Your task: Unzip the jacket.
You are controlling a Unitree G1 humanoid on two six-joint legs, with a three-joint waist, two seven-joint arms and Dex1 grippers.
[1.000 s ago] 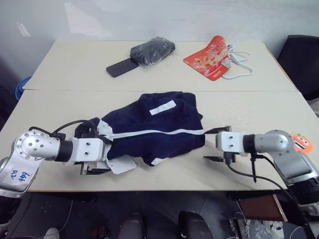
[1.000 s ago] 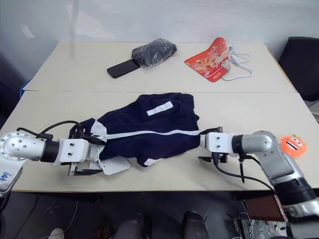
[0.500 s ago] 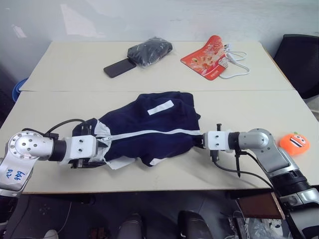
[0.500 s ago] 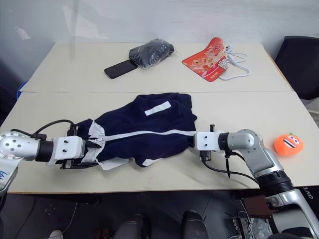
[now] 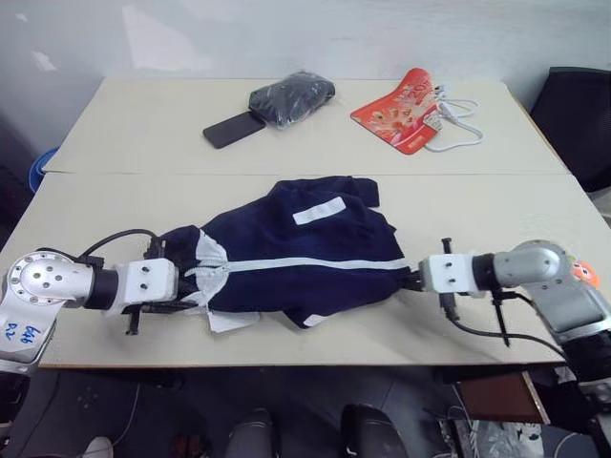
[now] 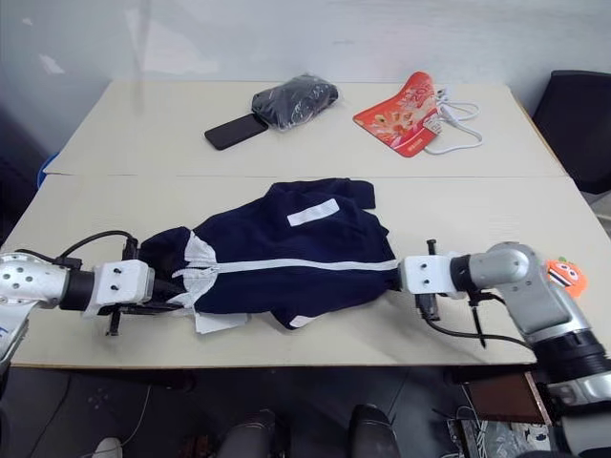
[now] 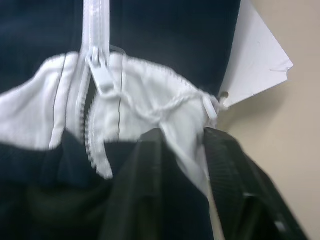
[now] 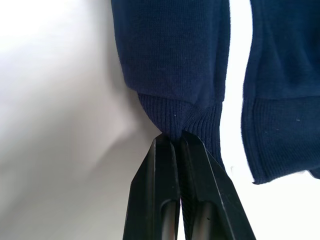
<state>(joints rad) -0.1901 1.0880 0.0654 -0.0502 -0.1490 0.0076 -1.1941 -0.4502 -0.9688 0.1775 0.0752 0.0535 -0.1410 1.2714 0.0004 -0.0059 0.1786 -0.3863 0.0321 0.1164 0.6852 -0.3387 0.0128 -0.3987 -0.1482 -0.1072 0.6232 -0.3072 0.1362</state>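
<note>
Beige table (image 5: 496,215): navy jacket (image 5: 315,253) stretched flat, white zipper (image 5: 315,264) closed.

Seen close up, the navy jacket (image 7: 165,40) with its white zipper (image 7: 92,30) is pinched at the white collar edge by the left gripper (image 7: 182,150) — a white paper tag (image 7: 252,60) is seen beside it on the table (image 7: 295,140).

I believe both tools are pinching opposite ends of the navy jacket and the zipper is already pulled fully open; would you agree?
Not quite: the zipper is not open. In the left wrist view the slider sits near the collar, with only a short stretch of teeth parted. The rest holds: the left tool pinches the white collar fabric, and the right tool is shut on the jacket at its ribbed hem.
</note>
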